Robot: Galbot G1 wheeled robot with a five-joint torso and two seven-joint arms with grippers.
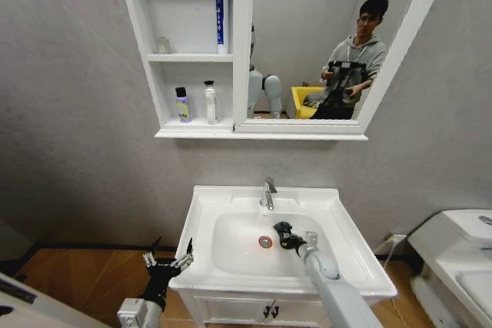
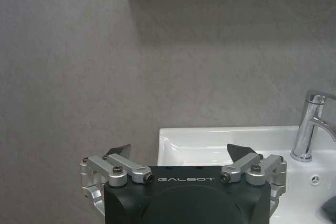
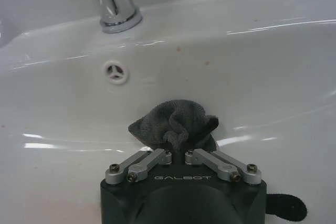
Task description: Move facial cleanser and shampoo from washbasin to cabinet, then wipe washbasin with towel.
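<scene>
The left gripper [image 1: 167,263] hangs just off the washbasin's [image 1: 231,282] front left corner, jaws spread wide and holding nothing; the right gripper [image 1: 286,237] is down in the bowl, jaws pinched on the bunched dark towel [image 3: 176,124], which rests on the white bowl wall just beside the drain [image 1: 265,242]; behind it stands the tap [image 1: 267,193]; above, on the cabinet's [image 1: 196,132] lower shelf, a purple-labelled bottle [image 1: 182,104] and a white bottle [image 1: 210,102] stand side by side; a tall tube [image 1: 221,13] stands on the shelf above.
</scene>
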